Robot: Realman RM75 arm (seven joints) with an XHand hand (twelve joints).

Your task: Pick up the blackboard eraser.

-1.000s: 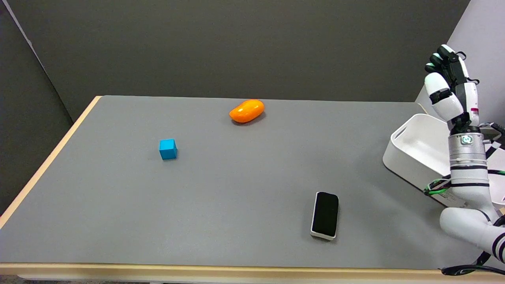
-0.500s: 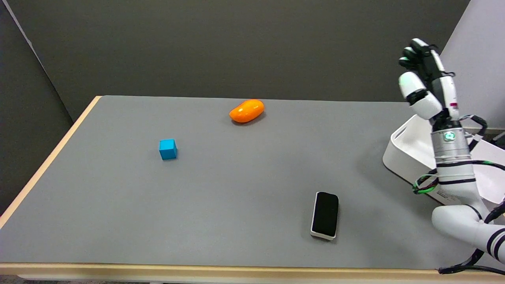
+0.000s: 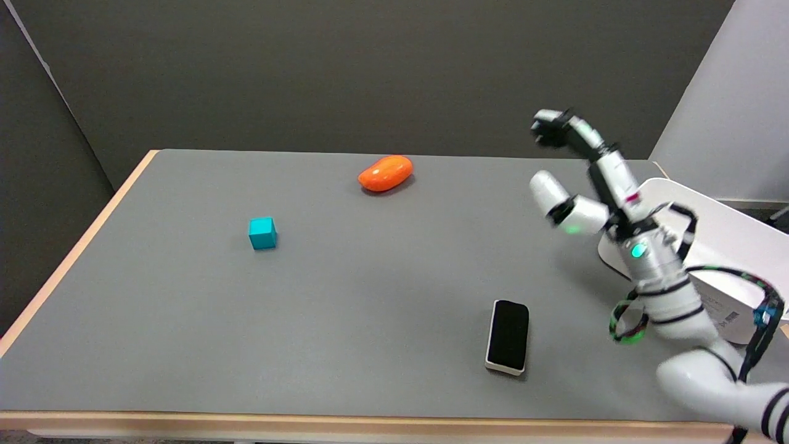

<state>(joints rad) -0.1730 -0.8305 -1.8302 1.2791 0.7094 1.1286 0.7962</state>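
Observation:
The blackboard eraser (image 3: 508, 337), black felt on a white base, lies flat near the table's front edge, right of centre. My right hand (image 3: 579, 172) hangs in the air up and to the right of it, well apart from it. Its fingers are spread with the thumb held away from them, and nothing sits in the hand. The image of the hand is slightly blurred by motion.
An orange mango-shaped object (image 3: 386, 173) lies at the back centre of the grey table (image 3: 370, 290). A small blue cube (image 3: 262, 233) stands left of centre. A white bin (image 3: 715, 246) sits at the right edge, behind my forearm.
My right arm has swung left and down from above the white bin toward the table's middle right, tilting forward. The eraser, cube and orange object have stayed put.

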